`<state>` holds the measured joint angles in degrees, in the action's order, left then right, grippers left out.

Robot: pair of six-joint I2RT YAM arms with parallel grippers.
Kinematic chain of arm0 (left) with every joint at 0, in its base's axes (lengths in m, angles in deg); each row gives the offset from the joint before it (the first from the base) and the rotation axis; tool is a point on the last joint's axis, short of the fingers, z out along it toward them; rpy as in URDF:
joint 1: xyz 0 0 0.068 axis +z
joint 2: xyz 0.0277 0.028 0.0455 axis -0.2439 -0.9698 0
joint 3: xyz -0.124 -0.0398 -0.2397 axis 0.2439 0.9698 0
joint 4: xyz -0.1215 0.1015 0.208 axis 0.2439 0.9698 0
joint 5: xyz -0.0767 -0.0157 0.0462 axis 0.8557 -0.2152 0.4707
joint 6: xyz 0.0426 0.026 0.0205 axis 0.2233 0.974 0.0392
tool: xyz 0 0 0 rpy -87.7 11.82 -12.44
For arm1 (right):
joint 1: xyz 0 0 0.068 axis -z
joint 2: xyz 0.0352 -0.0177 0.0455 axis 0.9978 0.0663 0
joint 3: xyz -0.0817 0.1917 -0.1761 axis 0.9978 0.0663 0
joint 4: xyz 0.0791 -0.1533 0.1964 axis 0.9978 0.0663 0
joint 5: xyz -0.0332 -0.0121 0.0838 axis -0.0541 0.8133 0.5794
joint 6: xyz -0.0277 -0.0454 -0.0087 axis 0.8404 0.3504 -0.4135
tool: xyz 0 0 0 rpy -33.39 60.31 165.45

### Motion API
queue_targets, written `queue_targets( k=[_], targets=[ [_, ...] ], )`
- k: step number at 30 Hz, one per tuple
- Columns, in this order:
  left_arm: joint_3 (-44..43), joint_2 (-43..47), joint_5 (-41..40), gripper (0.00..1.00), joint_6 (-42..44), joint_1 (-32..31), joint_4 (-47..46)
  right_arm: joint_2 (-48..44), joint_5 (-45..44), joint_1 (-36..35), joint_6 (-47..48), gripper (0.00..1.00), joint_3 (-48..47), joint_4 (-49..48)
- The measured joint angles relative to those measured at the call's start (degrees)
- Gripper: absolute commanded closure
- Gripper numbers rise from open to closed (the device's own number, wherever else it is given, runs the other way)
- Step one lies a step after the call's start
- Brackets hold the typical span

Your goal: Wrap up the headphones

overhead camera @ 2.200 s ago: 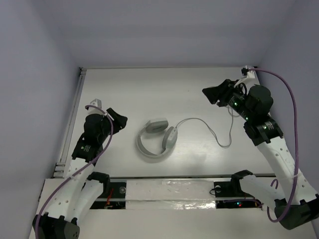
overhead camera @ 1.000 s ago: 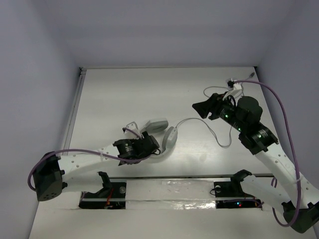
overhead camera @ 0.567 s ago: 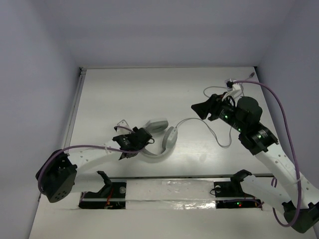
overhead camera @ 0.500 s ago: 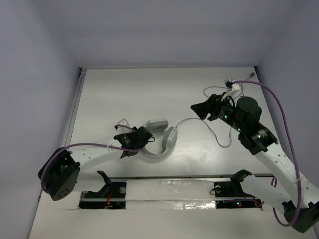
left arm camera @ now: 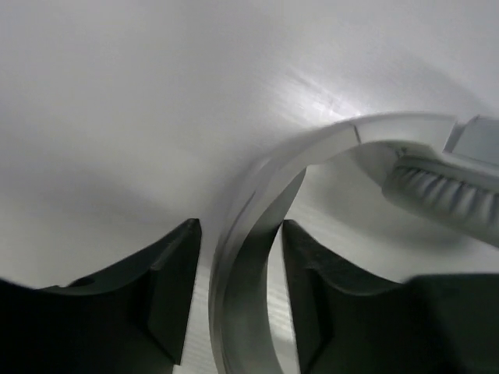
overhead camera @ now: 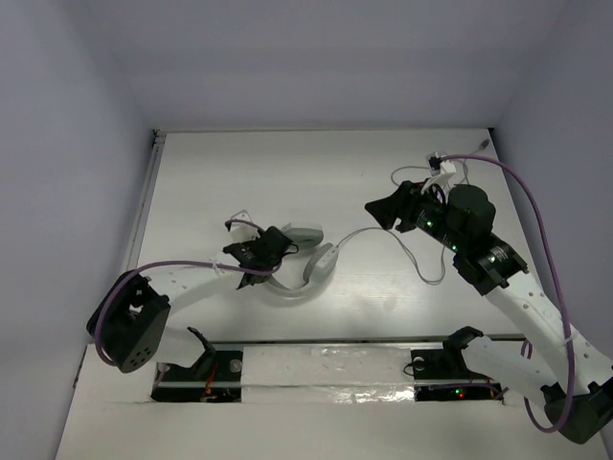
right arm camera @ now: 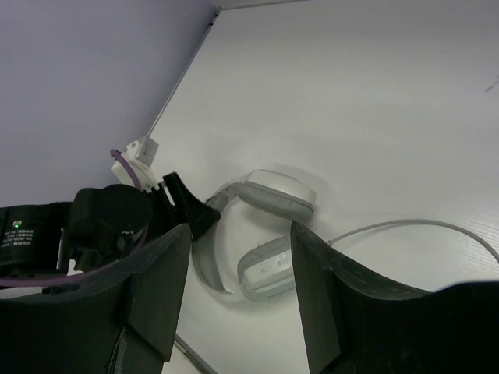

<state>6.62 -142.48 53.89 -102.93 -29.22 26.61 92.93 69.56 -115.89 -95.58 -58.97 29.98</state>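
My left fingers [left arm camera: 168, 296] flank the headphones' [right arm camera: 277, 195] headband [left arm camera: 243, 249]; whether clamped, I cannot tell. My right fingers [right arm camera: 152, 296] stand apart.

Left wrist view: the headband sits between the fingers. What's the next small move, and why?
Probably close the left gripper onto the headphones. The headband already lies between its fingers, with a thin gap showing beside one. The right gripper hangs open and holds nothing, so nothing grips the headphones yet.

Headphones [overhead camera: 322, 265] pale grey-white, cable [overhead camera: 546, 206] light grey, table [overhead camera: 287, 172] seemingly white.
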Motion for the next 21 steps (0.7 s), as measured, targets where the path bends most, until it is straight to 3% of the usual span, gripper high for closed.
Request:
queue_targets(
  k=[2,5,14,21],
  targets=[
    [-2.49,-0.55,-2.49,0.4,2.97,0.72,0.31,0.0,-0.24,0.0,-0.22,0.4,0.0,-0.26],
    [-5.33,-1.66,-4.2,0.33,6.95,1.62,-0.92,0.2,-0.61,0.0,-0.61,0.4,0.0,-0.76],
    [-0.52,-2.27,0.85,0.34,10.64,1.99,-3.5,0.57,-1.18,-0.02,-0.7,0.4,0.22,-0.85],
    [4.2,2.51,7.37,0.38,10.29,1.29,-4.52,0.72,-1.27,-0.02,-0.9,0.4,0.35,-0.92]
  ],
)
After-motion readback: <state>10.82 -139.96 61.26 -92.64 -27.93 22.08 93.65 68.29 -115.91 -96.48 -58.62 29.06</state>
